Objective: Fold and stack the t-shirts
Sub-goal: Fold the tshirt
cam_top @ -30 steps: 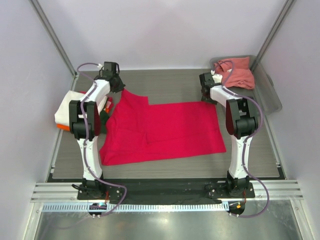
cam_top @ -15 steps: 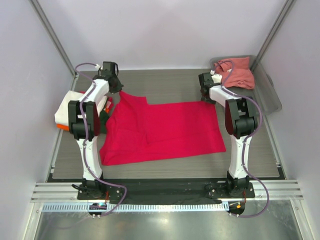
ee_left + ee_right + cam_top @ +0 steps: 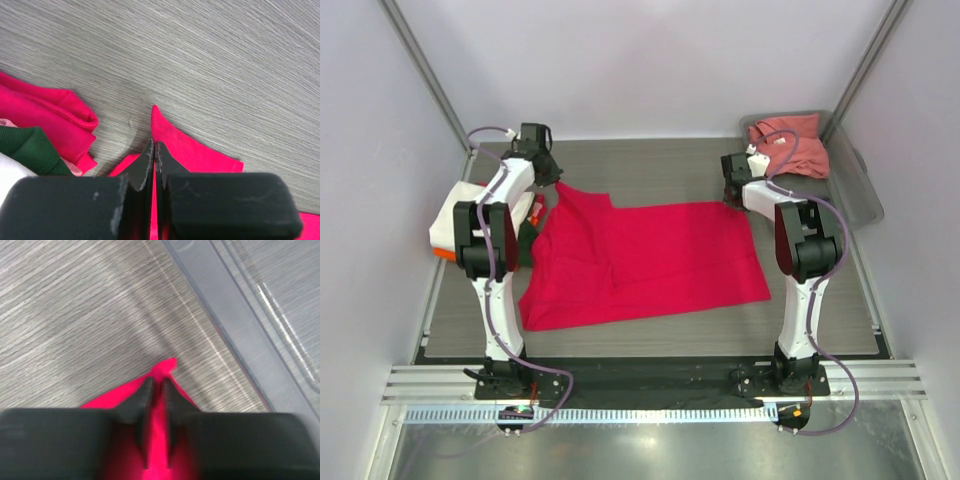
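The crimson t-shirt (image 3: 640, 260) lies spread on the table between the arms. My left gripper (image 3: 558, 182) is shut on its far left corner (image 3: 165, 132), the cloth pinched between the black fingers (image 3: 142, 167). My right gripper (image 3: 732, 198) is shut on its far right corner (image 3: 162, 371), with cloth between the fingers (image 3: 172, 400). A salmon-pink t-shirt (image 3: 790, 145) lies crumpled in the grey tray (image 3: 860, 195). At the left sits a stack of folded t-shirts (image 3: 455, 225), cream-white on top, with orange and dark green (image 3: 30, 150) edges showing.
The grey tray's rim (image 3: 235, 325) runs just right of my right gripper. Another crimson cloth edge (image 3: 55, 117) of the left stack lies close to my left gripper. White walls and metal posts enclose the table.
The left gripper has moved slightly to the left, carrying the shirt's far left corner, and the right gripper has closed on the far right corner. The rest of the shirt has stayed flat.
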Robot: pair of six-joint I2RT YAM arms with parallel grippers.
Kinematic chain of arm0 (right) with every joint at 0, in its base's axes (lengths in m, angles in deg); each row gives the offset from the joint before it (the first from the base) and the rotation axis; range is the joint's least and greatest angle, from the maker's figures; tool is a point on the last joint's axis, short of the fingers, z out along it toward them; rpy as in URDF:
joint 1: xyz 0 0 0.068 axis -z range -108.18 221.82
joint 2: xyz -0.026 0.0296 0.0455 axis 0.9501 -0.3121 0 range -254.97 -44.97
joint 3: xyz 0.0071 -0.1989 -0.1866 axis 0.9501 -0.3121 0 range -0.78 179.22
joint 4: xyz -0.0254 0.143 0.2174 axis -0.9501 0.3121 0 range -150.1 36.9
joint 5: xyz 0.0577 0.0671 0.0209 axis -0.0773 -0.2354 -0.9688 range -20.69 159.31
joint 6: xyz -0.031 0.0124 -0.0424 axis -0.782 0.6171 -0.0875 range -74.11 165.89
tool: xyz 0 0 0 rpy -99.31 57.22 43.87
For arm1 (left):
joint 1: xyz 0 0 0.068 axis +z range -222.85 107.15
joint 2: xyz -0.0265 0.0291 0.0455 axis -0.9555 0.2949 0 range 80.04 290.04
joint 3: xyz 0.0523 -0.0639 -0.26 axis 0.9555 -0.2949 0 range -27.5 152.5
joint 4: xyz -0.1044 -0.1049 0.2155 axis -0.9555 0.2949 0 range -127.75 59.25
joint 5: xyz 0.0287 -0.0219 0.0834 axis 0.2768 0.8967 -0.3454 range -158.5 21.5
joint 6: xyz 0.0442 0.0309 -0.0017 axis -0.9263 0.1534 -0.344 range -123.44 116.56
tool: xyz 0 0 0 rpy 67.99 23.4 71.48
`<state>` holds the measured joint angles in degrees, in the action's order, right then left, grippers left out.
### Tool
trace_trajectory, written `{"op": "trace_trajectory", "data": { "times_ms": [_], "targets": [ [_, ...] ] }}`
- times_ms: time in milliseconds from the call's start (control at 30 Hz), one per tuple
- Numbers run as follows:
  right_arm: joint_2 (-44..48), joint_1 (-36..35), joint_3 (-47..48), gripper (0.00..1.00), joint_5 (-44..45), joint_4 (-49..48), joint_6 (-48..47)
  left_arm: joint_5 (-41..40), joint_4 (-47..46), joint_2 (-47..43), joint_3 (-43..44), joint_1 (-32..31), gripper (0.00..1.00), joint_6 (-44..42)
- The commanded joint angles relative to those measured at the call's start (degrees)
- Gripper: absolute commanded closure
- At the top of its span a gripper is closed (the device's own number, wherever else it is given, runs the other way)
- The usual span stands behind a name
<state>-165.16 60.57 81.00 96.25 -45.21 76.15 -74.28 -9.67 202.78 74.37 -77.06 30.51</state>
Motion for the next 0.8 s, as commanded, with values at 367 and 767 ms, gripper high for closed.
{"op": "trace_trajectory", "data": {
  "times_ms": [367, 767],
  "targets": [
    [3.3, -1.4, 1.3, 0.99, 0.8, 8.0, -1.4, 7.9, -4.7, -2.0, -1.5, -0.3, 1.00, -0.7],
    [5.4, -2.2, 2.9, 0.99, 4.6, 13.1, -6.0, 4.6, -4.4, -6.5, -1.8, -2.9, 1.00, -0.9]
  ]
}}
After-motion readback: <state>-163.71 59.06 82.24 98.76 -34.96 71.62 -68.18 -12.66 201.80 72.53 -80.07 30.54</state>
